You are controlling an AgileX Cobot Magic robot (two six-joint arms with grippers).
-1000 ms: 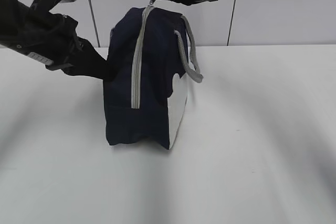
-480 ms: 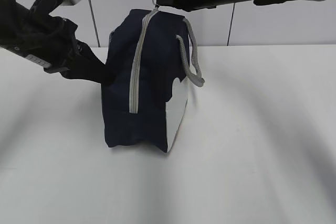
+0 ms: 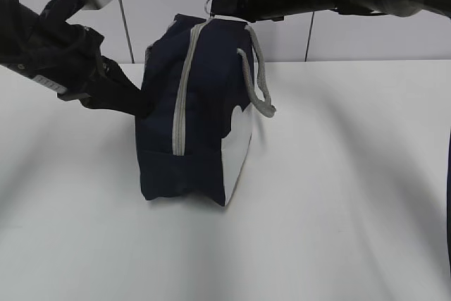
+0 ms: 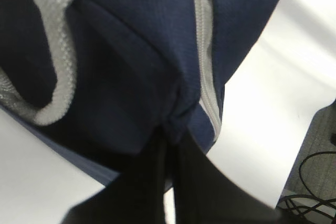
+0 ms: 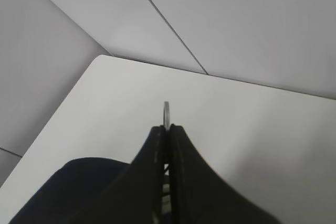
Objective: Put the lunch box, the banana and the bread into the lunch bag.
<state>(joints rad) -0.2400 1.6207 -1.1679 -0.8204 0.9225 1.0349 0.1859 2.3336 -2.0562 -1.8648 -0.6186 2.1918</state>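
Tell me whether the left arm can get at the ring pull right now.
Probably not: the left gripper is shut on the bag's fabric, and the right gripper already pinches the ring pull.

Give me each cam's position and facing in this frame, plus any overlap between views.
Exterior: high in front of the table, facing the wall; bag in the middle, left arm at left, right arm across the top.
Left wrist: on the left arm, tight on the bag's navy fabric, zipper and strap; left gripper shut on a fold of fabric.
Right wrist: on the right arm, above the bag, looking along the table to the wall; right gripper shut on the ring pull.
Shared: bag in all three; ring pull also in exterior.
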